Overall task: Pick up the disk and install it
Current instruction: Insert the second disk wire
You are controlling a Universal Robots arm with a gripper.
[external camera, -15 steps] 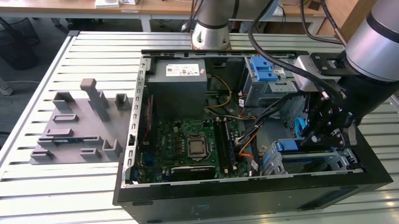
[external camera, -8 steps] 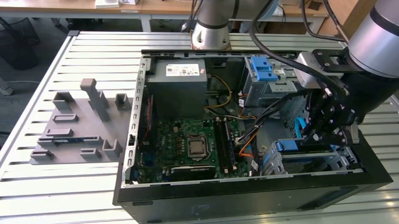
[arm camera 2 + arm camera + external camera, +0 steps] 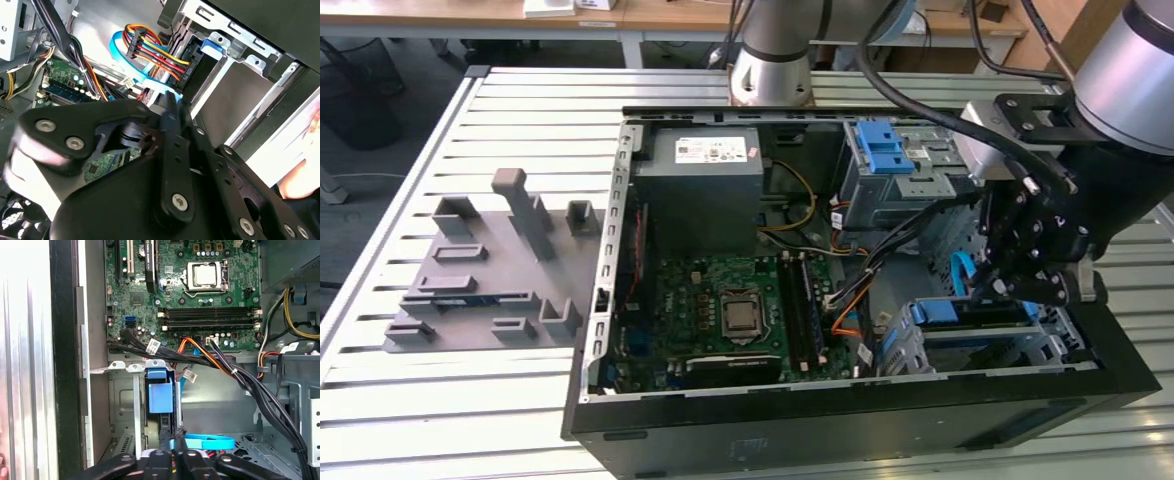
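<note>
The disk (image 3: 970, 314) sits low in the drive cage (image 3: 1047, 350) at the computer case's front corner, on the exterior view's right. Its blue side rail shows along the top. In the first wrist view the disk (image 3: 160, 397) stands edge-on in the cage slot, with its blue plastic end facing me. My gripper (image 3: 1003, 290) hangs just above it inside the case. In both wrist views the gripper (image 3: 172, 437) (image 3: 170, 102) has its fingers drawn together at the disk's near edge. I cannot see anything clamped between them.
A light blue data cable (image 3: 205, 443) and a bundle of coloured power wires (image 3: 155, 55) lie close beside the fingers. The motherboard (image 3: 734, 310), the grey power-supply box (image 3: 707, 175) and a blue latch cage (image 3: 887, 150) share the case. A grey fixture (image 3: 487, 270) lies on the slatted table.
</note>
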